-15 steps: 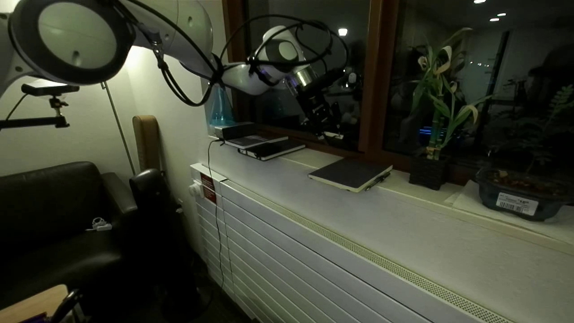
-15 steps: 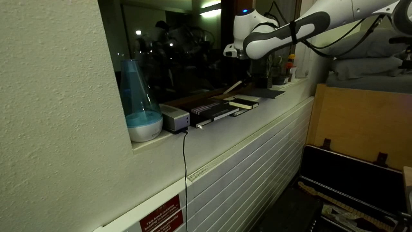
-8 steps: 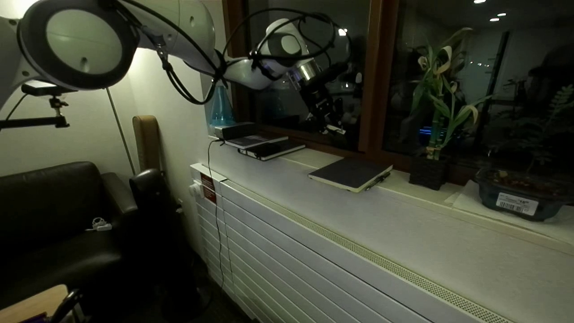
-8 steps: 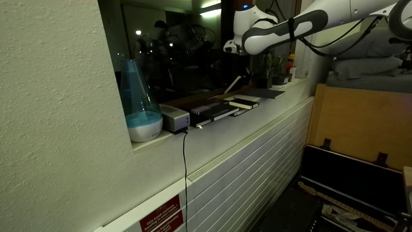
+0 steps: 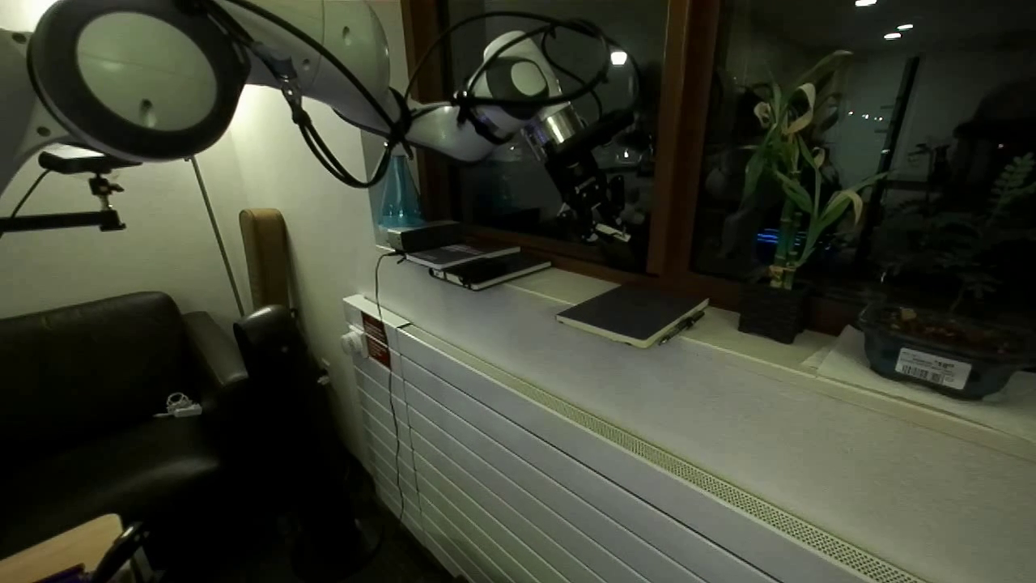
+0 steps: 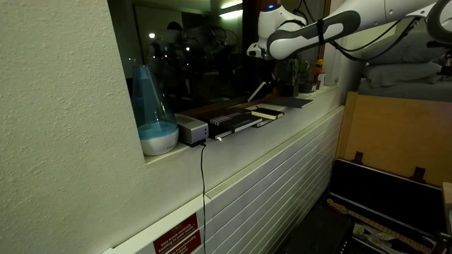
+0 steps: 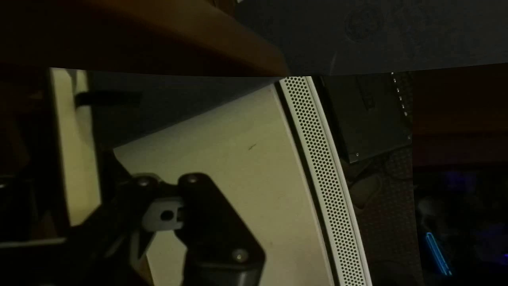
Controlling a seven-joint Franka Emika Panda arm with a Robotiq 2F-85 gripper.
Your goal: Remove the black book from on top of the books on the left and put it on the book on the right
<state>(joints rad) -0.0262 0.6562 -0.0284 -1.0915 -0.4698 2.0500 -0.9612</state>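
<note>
Books on the left (image 6: 236, 121): several, exact count unclear; lying flat toward the end of the windowsill (image 5: 571, 287) that carries the humidifier (image 6: 153, 113); a small dark volume (image 6: 267, 113) with pale page edge rests on another there.
Book on the right (image 5: 635, 313): one; flat, dark cover, pale page edge, a corner at the windowsill's front edge; a pen (image 5: 682, 326) lies beside it.
Black book (image 7: 77, 147): one; dark covers, pale page edge; tilted, in the air near the window (image 5: 502, 202), toward the windowsill's back edge; between the books on the left and the book on the right, or partly over the latter, cannot tell which. Identity judged from the task; cover face not shown.
Gripper (image 5: 600, 229): one; clamped on the black book.
Lifting: done, by judgement.
Carrying: judged the present step, not complete.
Setting down: outstanding; would call for levelling the black book, lowering it onto the book on the right, letting go.
Whole task: judged about half done.
</note>
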